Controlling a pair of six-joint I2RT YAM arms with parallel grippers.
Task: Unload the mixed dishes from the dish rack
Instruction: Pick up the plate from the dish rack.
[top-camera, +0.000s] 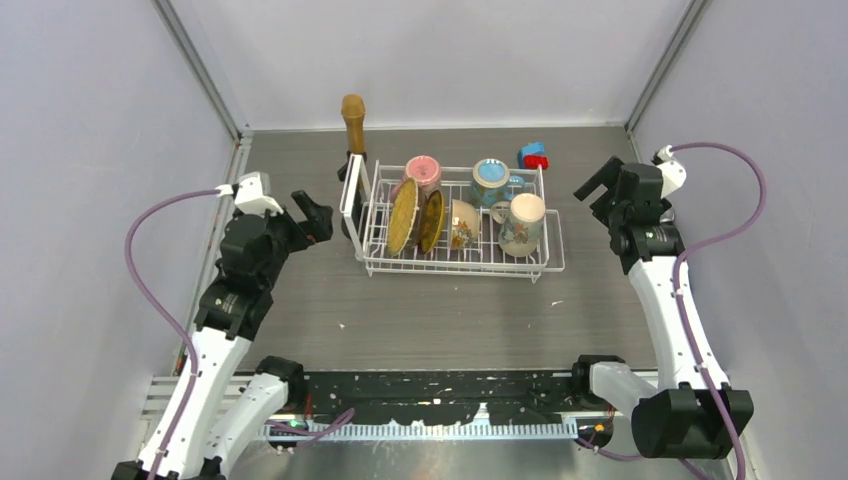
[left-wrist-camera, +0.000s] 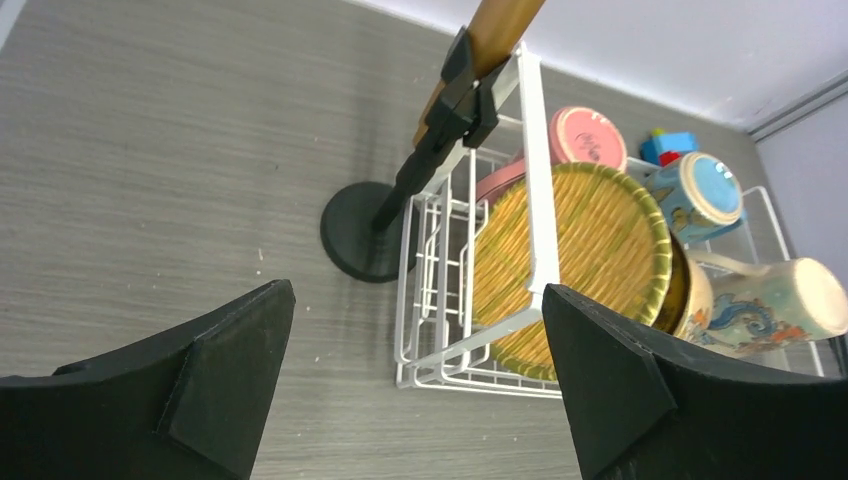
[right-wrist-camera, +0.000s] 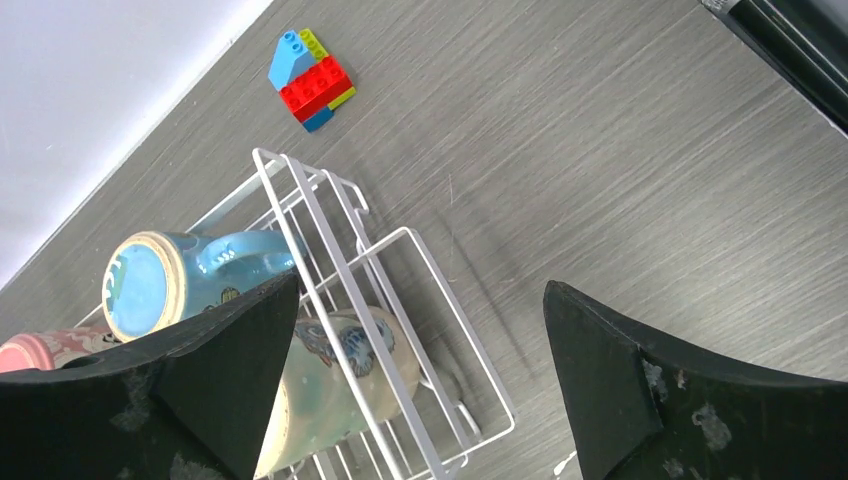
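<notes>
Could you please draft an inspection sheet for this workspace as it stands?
Surface: grey wood-grain table, few pale specks.
Job's things: dish rack holds two plates on edge, white bowl, pink mug, blue mug, cream mug.
Clutter: brown stick on black stand at rack's panel end; toy block behind rack.
Claws: left claw and right claw open, empty, clear of rack.
Cables: purple cable looping beside each arm.
Surroundings: pale walls.

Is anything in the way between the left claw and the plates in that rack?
Yes. The upright end panel of the rack stands between the left claw and the plates, with the black stand of a brown stick just outside it. From above, nothing covers the plates.
</notes>
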